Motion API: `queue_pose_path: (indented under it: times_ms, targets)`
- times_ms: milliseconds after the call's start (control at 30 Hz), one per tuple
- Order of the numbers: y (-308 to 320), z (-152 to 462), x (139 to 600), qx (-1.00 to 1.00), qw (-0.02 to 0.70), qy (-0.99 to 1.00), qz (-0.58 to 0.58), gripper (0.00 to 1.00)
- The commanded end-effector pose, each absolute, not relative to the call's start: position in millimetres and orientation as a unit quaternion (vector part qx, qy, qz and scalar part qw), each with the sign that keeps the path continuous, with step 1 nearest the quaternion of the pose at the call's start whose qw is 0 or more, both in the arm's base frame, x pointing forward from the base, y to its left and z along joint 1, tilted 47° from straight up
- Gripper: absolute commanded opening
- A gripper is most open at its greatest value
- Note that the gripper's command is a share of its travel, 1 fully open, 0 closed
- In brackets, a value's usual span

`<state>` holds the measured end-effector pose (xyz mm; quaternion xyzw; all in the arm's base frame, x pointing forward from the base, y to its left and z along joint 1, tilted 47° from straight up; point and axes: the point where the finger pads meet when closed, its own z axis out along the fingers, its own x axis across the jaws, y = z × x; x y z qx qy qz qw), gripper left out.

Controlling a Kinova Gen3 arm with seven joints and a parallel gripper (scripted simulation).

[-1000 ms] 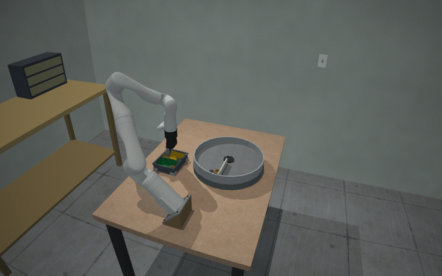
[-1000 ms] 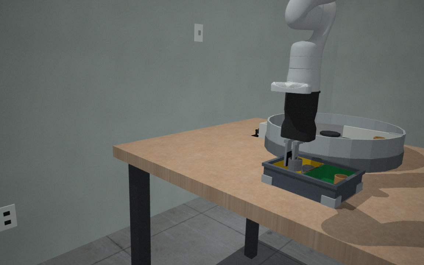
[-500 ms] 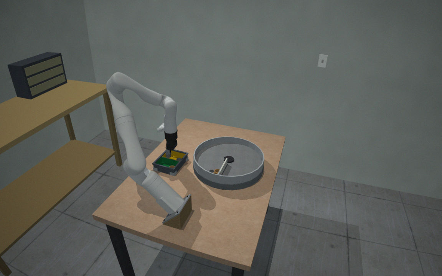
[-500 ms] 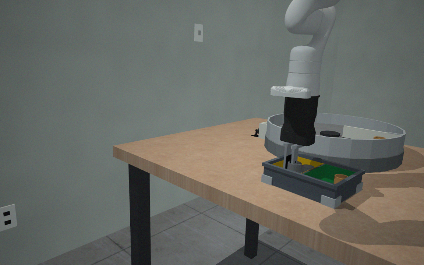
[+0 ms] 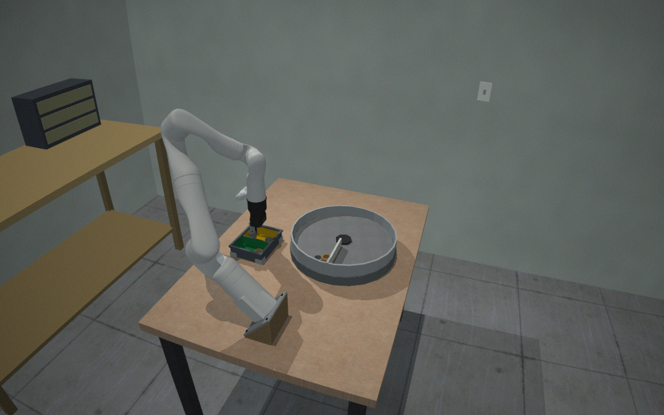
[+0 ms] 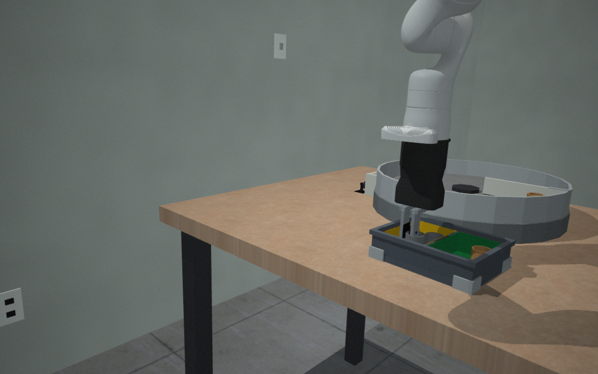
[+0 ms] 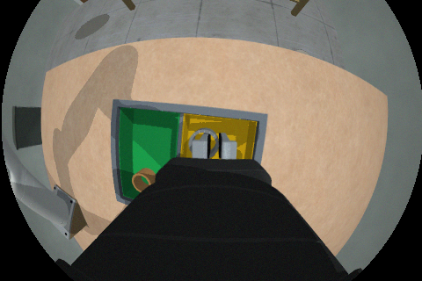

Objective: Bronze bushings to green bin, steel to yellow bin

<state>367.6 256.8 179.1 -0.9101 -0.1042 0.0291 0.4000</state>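
My gripper [image 5: 253, 229] [image 6: 410, 230] [image 7: 214, 141] is shut on a steel bushing [image 6: 415, 237] [image 7: 204, 130] and holds it low inside the yellow bin [image 5: 268, 233] [image 6: 390, 228] [image 7: 248, 130]. A second steel bushing [image 6: 432, 237] lies in the same bin beside it. The green bin [image 5: 243, 242] [image 6: 458, 241] [image 7: 143, 140] adjoins it and holds a bronze bushing [image 5: 258, 251] [image 6: 479, 251] [image 7: 142, 182]. On the grey turntable [image 5: 344, 269] [image 6: 477, 210] a bronze bushing [image 5: 325, 256] [image 6: 534, 194] and a dark steel one [image 5: 317, 256] rest against a white bar [image 5: 334, 252] [image 6: 505, 186].
Both bins sit in one dark tray on the wooden table [image 5: 324, 335] [image 6: 268, 218], left of the turntable. The arm's base [image 5: 267, 325] stands at the table's front. A wooden shelf [image 5: 40, 170] with a drawer cabinet [image 5: 56, 110] stands to the left.
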Motion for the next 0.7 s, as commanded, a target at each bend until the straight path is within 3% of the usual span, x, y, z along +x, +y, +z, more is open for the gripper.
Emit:
queue_pose_path:
  times_ms: [0, 667]
  targets:
    - [257.1, 178.5, 367.2, -0.910, 0.400, -0.104, 0.030, 0.00]
    - [264.0, 172.0, 365.9, -0.910, 0.400, -0.104, 0.030, 0.00]
